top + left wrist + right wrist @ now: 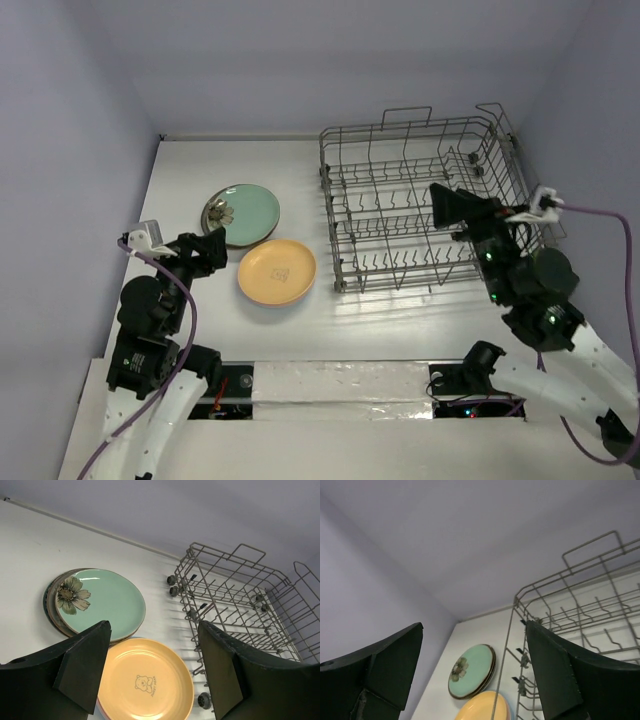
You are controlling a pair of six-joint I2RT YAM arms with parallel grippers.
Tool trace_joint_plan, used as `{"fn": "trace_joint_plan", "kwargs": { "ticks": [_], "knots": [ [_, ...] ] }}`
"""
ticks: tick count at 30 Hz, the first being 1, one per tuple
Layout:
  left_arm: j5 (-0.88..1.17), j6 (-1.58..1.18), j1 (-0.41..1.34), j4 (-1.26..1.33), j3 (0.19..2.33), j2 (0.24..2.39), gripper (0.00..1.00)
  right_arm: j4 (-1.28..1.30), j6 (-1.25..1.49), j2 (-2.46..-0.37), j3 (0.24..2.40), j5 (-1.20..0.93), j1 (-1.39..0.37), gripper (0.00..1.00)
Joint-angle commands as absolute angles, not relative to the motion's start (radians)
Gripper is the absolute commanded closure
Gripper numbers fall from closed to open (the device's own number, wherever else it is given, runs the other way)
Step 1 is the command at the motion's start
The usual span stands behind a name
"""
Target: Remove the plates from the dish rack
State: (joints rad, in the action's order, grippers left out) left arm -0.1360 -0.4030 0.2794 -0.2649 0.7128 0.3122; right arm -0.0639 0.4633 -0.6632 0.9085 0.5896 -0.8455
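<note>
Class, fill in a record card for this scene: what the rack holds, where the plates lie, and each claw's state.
rack: dish rack, no plates visible in it
plates: mint green plate lies on darker plates, left of the rack; orange-yellow plate beside them
left claw: open, empty, by the plates
right claw: open, empty, at the rack
</note>
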Motion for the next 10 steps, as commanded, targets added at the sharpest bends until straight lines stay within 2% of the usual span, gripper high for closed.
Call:
{"fn": "trace_joint_plan", "kwargs": {
  "ticks": [1,7,10],
  "knots": [
    [-0.110,-0.376,0.275,-0.203,0.719,0.331,0.32,-0.003,0.448,-0.542,0.813,0.709,-0.851,0.11],
    [-0.086,-0.354,0.275,-0.166,0.704,0.319,0.31,-0.017,0.446,-0.404,0.658,0.767,-0.851,0.11],
    [-0.074,-0.356,0.275,-0.153,0.701,0.322,0.24,-0.008,0.451,-0.393,0.650,0.736,-0.851,0.10]
  ]
}}
